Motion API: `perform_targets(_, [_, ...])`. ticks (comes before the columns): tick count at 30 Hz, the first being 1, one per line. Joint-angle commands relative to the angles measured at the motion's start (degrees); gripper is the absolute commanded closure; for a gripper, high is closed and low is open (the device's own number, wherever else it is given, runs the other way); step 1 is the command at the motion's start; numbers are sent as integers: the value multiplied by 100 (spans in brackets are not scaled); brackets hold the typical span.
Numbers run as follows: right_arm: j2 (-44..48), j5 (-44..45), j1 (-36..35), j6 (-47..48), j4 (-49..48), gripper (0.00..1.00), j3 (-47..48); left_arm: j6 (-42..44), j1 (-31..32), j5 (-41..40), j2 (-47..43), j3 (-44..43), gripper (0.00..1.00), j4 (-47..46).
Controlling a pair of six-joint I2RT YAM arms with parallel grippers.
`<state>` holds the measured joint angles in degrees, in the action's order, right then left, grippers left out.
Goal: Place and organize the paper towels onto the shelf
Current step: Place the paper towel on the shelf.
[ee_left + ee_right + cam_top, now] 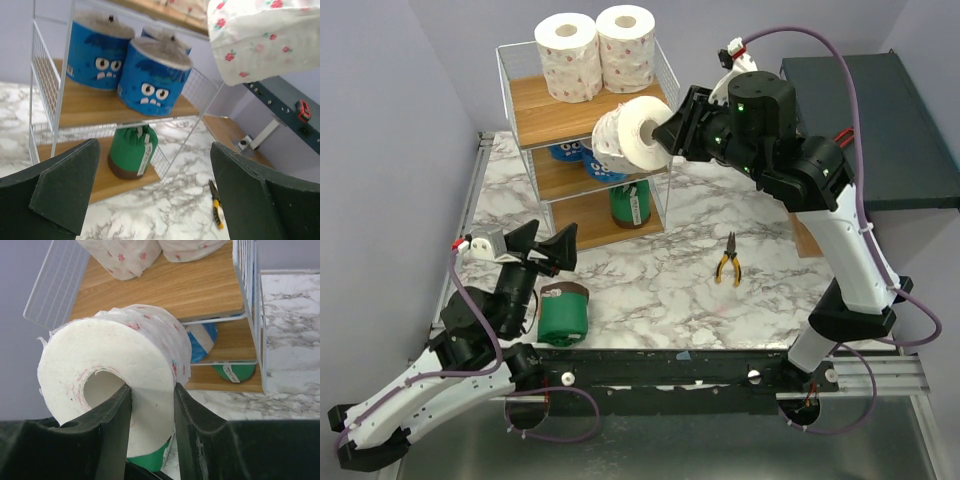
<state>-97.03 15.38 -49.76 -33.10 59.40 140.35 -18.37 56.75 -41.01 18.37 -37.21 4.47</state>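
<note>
Green wrap covers the loose roll point(565, 312) lying on its side on the marble bench point(660, 290) at the near left. It is just beside the left tool point(545, 243), whose jaws stand wide apart and hold nothing. Farther back stands the shelf point(535, 105), with two white speckled rolls point(568, 55) upright at the far side of its top board, blue rolls point(570, 152) on the middle tier and a second green roll point(631, 203) at the bottom. What the move turns on is at the shelf's near right corner. There the right tool point(672, 128) is clamped on the held roll point(628, 135), one finger inside the core and one outside the wall, the roll's long axis roughly level and pointing left, away from the tool. Bare board lies left and far of it, so the right arm is plainly the nearer. The held roll hides that corner of the wire rim; it may be touching it, but I cannot tell.
</note>
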Motion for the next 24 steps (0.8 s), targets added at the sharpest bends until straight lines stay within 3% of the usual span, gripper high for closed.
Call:
perform_targets(1, [272, 166, -3, -127, -1128, 62, -249, 1722, 11, 133, 244, -35, 3, -1933])
perform_targets(5, [335, 231, 1, -187, -1561, 62, -470, 2938, 12, 579, 557, -8, 1, -3203])
perform_targets(9, [222, 174, 1, -251, -1725, 62, -376, 3854, 11, 859, 899, -220, 1, -3822])
perform_targets(16, [109, 285, 1, -346, -2032, 62, -283, 4977, 11, 1309, 1325, -840, 1, -3474])
perform_targets(24, [39, 457, 1, -369, -2520, 62, -394, 4884, 11, 1210, 1344, -827, 1, -3380])
